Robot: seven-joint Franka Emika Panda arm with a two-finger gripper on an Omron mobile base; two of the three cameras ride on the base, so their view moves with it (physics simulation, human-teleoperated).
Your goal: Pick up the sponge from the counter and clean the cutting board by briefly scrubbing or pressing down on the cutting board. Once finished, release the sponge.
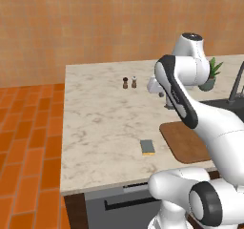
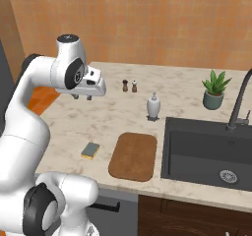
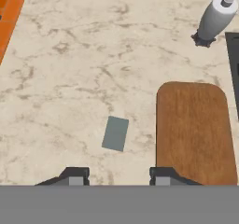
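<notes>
The sponge [image 1: 147, 147] lies flat on the counter [image 1: 95, 128] near its front edge, grey-blue top up over a yellow layer. Just right of it, apart by a narrow gap, lies the brown wooden cutting board [image 1: 183, 142]. My gripper [image 2: 82, 98] hangs high above the counter, roughly over the sponge [image 2: 90, 150], pointing down. In the hand view the gripper [image 3: 116, 177] is open with nothing between its fingertips [image 3: 74, 175]. That view looks straight down, with the sponge [image 3: 115, 133] just ahead of the tips and the cutting board [image 3: 193, 132] to its right.
A white soap dispenser [image 2: 153, 105] stands behind the board. Two small shakers [image 2: 129, 86] stand farther back. A dark sink [image 2: 206, 151] with a faucet [image 2: 238, 102] is right of the board, and a potted plant [image 2: 214, 90] behind it. Orange tiled floor [image 1: 24, 142] lies left of the counter.
</notes>
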